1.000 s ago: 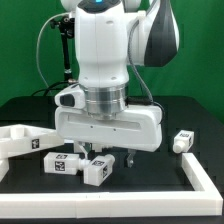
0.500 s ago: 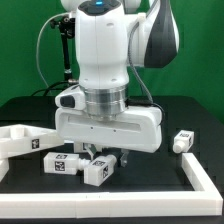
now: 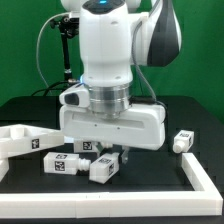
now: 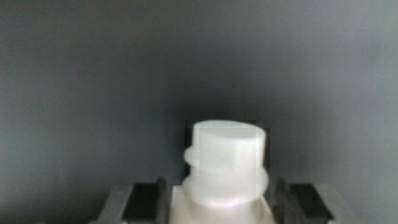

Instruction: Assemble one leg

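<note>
My gripper (image 3: 108,158) hangs low over the black table, shut on a white leg (image 3: 103,168) with tag stickers. In the wrist view this leg (image 4: 228,160) stands out from between the two dark fingers (image 4: 146,200), and the gripper (image 4: 222,207) grips its base. A second leg (image 3: 62,163) lies on the table towards the exterior view's left of the held one. A third leg (image 3: 88,147) sits just behind, under the hand. Another leg (image 3: 183,141) lies apart at the exterior view's right.
The large flat white panel (image 3: 18,141) lies at the exterior view's left edge. A white rail (image 3: 198,176) runs along the table at the exterior view's right front. The arm's body hides the table behind the hand.
The hand has shifted a little towards the exterior view's right, and the leg in it has moved along. The other legs have stayed put.
</note>
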`<state>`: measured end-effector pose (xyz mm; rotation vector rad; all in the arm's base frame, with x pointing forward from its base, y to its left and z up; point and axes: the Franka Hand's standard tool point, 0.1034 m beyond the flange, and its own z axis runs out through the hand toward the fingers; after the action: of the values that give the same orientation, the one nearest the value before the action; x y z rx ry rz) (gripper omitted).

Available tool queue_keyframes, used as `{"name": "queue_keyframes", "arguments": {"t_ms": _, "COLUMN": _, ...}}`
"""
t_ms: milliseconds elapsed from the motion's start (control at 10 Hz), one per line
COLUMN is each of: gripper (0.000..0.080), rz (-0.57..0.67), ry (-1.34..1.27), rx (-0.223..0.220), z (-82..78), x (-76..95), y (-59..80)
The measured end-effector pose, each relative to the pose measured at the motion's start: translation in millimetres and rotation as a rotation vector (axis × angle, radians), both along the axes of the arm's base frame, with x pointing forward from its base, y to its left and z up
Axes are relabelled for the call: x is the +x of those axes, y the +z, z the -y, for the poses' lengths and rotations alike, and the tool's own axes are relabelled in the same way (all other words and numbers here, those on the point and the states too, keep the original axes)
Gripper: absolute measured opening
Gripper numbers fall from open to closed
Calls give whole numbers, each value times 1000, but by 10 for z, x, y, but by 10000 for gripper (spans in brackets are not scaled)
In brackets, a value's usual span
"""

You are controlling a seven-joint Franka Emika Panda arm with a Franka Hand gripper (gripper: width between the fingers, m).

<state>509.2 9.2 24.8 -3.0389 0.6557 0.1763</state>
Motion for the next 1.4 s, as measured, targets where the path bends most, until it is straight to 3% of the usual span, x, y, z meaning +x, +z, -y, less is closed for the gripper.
{"name": "queue_keyframes", "arguments": {"t_ms": 200, "gripper": 286, "rz": -5, "ry": 33, "rx": 19, "z": -192, "x": -300, "y": 300}}
{"name": "queue_keyframes", "arguments": {"t_ms": 400, "gripper": 287, "rz": 28, "ry": 71, "rx": 10, "z": -447, "x": -440, "y": 476}}
{"name": "queue_keyframes", "arguments": {"t_ms": 800, "gripper": 287, "rz": 22, "ry": 84, "rx": 14, "z": -473, "x": -465, "y": 444}}
{"name": "queue_keyframes", "arguments": {"t_ms": 900, "gripper": 287, "rz": 56, "ry": 107, "rx": 9, "z": -602, "x": -568, "y": 448}}
{"name": "queue_keyframes", "arguments": {"t_ms": 1000, "gripper": 287, "rz": 69, "ry": 146, "rx": 7, "z": -739, "x": -791, "y": 399}}
{"name": "queue_keyframes", "arguments": {"t_ms": 1100, "gripper": 287, "rz": 60, "ry": 176, "rx": 0, "z": -834, "x": -1028, "y": 298}}
{"name": "queue_keyframes", "arguments": {"t_ms": 1300, "gripper": 287, "rz": 91, "ry": 191, "rx": -20, "z": -931, "x": -1322, "y": 77}}
{"name": "queue_keyframes", "arguments": {"t_ms": 1400, "gripper": 287, "rz": 75, "ry": 196, "rx": -17, "z": -926, "x": -1314, "y": 93}}
